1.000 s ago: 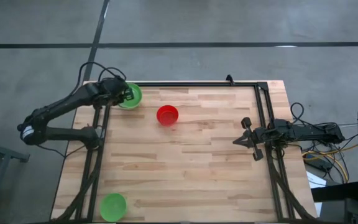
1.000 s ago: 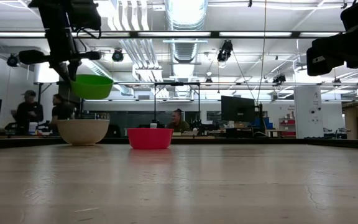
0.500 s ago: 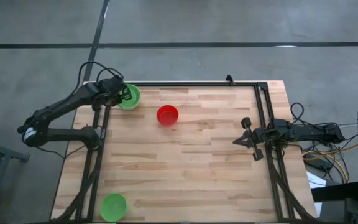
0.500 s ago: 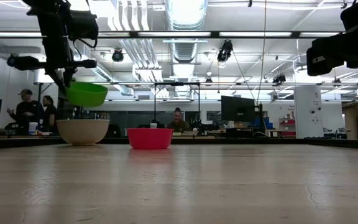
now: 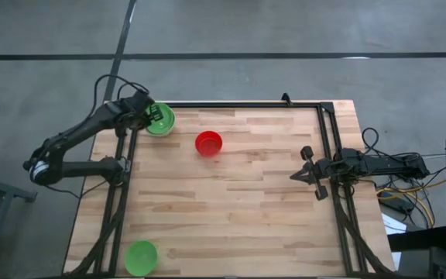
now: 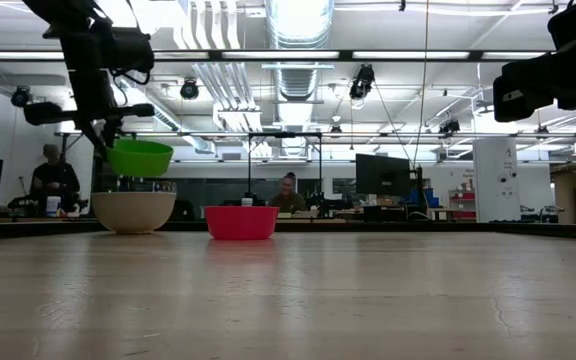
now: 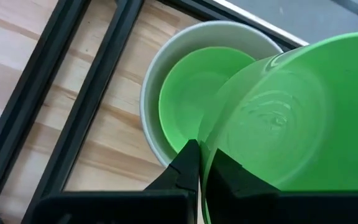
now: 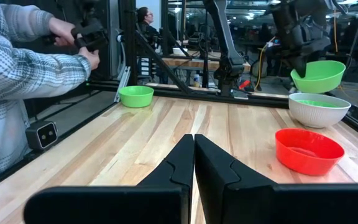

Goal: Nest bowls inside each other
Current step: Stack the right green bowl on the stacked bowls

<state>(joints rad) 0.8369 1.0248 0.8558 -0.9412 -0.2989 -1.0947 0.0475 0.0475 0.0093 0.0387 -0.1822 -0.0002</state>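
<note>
My left fingers (image 7: 199,163) pinch a green bowl's (image 7: 278,112) rim, holding it just above the white bowl (image 7: 160,74). Right fingers (image 8: 194,155) pressed together, well apart from it.

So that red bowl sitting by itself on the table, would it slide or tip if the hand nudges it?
The red bowl looks like thin plastic, so it is probably light and would likely slide on the smooth wooden table. It sits upright on a base narrower than its rim, so a push high on the rim might tip it. Its thin wall probably flexes slightly.
</note>
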